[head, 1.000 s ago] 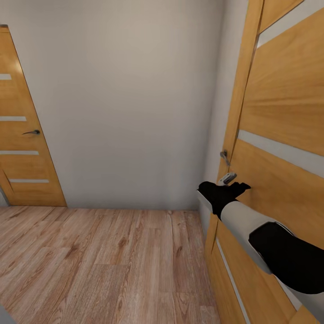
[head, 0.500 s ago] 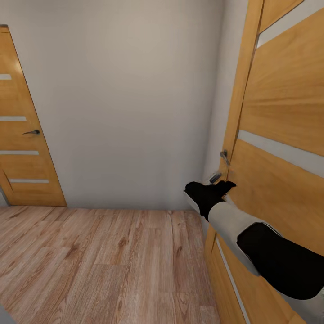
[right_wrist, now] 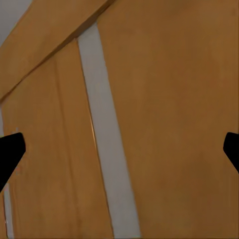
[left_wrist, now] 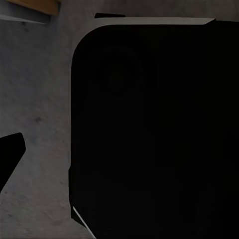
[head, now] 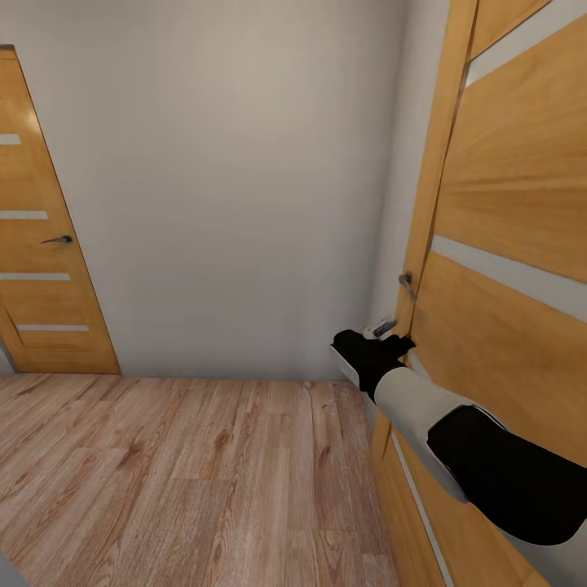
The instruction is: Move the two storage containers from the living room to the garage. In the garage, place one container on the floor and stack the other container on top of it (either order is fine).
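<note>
Head view: right gripper [head: 383, 330], jaws wide and empty, hovers apparently just below the door handle [head: 406, 283]; it could slip off.

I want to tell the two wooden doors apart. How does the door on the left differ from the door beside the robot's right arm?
The left door stands farther off by the white wall, partly cut off by the picture's left edge; the right door is close and cut off by the picture's edge. The left door's handle is untouched; the right gripper is just below the right door's handle. Both are orange-brown wood with pale horizontal strips.
</note>
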Motion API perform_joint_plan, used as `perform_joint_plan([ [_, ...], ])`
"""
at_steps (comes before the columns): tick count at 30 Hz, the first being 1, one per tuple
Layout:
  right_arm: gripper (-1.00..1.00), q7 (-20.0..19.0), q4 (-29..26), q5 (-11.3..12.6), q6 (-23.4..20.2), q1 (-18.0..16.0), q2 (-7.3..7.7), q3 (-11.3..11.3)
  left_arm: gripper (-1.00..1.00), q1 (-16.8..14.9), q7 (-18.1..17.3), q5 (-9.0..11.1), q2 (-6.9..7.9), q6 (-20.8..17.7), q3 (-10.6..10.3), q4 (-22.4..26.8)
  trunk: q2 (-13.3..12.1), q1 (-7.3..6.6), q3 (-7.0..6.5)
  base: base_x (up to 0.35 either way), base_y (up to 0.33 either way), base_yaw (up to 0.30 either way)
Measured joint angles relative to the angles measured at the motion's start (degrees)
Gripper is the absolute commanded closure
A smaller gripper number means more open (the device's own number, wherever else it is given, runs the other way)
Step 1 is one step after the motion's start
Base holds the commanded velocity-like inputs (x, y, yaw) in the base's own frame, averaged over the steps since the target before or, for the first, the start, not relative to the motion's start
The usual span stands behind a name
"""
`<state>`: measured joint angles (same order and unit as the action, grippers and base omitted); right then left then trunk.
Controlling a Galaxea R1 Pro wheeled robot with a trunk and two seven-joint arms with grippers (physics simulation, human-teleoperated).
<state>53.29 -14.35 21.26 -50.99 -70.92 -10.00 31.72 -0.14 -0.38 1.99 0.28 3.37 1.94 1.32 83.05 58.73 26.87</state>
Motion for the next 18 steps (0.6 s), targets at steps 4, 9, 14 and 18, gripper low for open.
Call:
perform_joint_plan([
  [4,-1.00,-7.9,0.0,0.9,6.1,1.9,0.00,-0.1,-1.00,0.0,0.0,0.0,-0.01,0.0,0.0,0.0,0.0,0.00,0.00,0.000,0.000,0.000],
  [9,-1.00,-13.3,-0.2,0.7,12.1,6.4,0.00,0.1,-1.00,0.0,0.0,0.0,-0.02,0.0,0.0,0.0,0.0,0.00,0.01,0.000,0.000,0.000],
  [14,-1.00,-14.4,-0.5,0.6,19.4,12.0,0.00,0.4,-1.00,0.0,0.1,0.0,-0.02,0.0,0.0,0.0,0.0,0.00,0.00,0.000,0.000,0.000],
  [18,-1.00,-16.5,-2.1,0.3,23.4,16.1,0.00,0.6,-1.00,0.0,0.0,0.0,-0.02,0.0,0.0,0.0,0.0,0.00,0.00,0.000,0.000,0.000],
])
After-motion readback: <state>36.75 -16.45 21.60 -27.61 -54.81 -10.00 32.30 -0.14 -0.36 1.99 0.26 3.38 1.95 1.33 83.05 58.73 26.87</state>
